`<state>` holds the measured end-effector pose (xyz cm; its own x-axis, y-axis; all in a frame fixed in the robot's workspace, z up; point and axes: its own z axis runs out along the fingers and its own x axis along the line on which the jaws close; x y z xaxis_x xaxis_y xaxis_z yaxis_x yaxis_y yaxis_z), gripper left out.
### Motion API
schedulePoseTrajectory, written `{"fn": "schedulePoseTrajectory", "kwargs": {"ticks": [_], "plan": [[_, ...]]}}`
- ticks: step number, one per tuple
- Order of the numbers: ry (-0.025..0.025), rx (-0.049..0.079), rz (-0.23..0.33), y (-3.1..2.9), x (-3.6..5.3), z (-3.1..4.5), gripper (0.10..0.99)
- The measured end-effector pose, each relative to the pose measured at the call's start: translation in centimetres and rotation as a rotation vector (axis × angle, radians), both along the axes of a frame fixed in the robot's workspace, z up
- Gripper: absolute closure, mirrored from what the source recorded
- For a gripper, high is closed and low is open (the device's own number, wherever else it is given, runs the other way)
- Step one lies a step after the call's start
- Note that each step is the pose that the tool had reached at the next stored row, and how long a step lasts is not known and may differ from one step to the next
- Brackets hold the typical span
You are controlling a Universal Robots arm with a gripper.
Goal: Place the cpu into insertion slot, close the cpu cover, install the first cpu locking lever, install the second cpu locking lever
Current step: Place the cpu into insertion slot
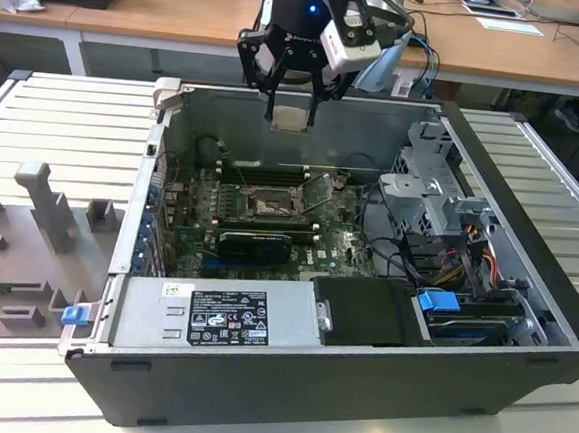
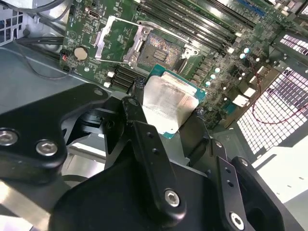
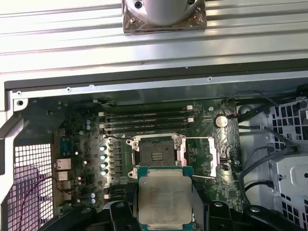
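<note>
Your hand is pinching the cpu by two opposite edges. Its fingers are narrowed onto the chip, and the pale metal face is turned up toward the wrist, probably so the contact side is facing the board.

In the exterior view the hand is hanging over the open computer case, close to the case's far wall. It is at roughly 12 o'clock from the insertion slot and well above the motherboard, so the chip is not touching anything.

In both wrist views the cpu cover is lying swung open just beside the slot, which is keeping the greyish pin field bare for the chip. The long black memory slots are running just beyond the slot.

The case is lying on its side on the slatted desk, giving your hand access from above.
</note>
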<state>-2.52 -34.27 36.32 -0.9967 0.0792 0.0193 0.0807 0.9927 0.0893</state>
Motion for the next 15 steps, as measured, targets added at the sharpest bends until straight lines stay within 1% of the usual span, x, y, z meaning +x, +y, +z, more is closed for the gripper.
{"fn": "schedulePoseTrajectory", "kwargs": {"ticks": [15], "plan": [[0.0, 0.0, -0.038, 0.0, 0.0, 0.0, 0.545]]}}
